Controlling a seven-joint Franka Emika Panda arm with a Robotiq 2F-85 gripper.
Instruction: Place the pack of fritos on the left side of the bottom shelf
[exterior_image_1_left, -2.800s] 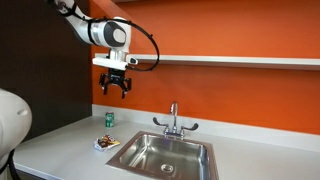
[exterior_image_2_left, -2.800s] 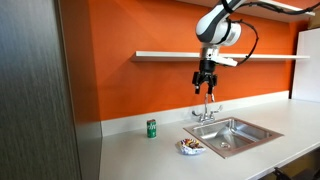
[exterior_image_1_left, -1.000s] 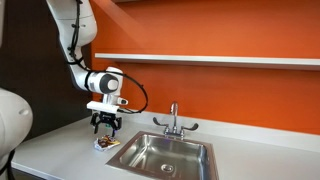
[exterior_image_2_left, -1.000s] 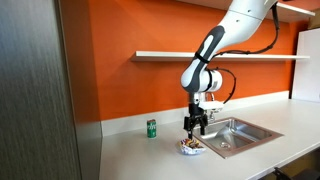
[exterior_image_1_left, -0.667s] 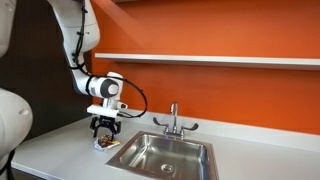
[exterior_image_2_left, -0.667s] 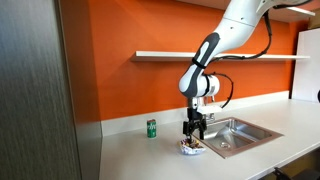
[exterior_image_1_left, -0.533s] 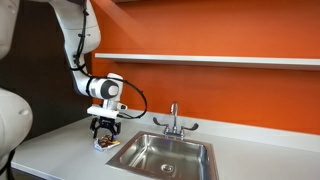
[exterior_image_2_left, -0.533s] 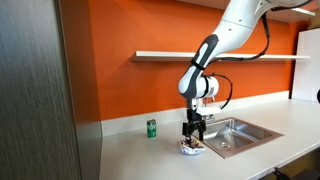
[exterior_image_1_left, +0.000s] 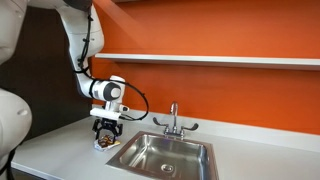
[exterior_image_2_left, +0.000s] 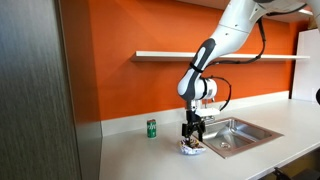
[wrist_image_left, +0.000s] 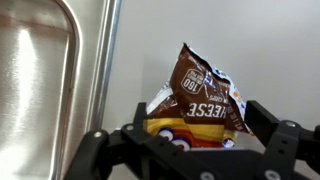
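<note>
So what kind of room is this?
Probably a small kitchen or break room: a steel sink with a faucet set in a pale counter, with a snack packet and a green can on it.

Exterior views from the front of the counter (exterior_image_2_left: 125, 152), both on the sink (exterior_image_1_left: 165, 157); wrist view close, downward.

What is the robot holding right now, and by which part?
Nothing yet, it seems: the open end effector straddles the snack packet lying on the counter, fingers either side of its lower half, not closed.
</note>
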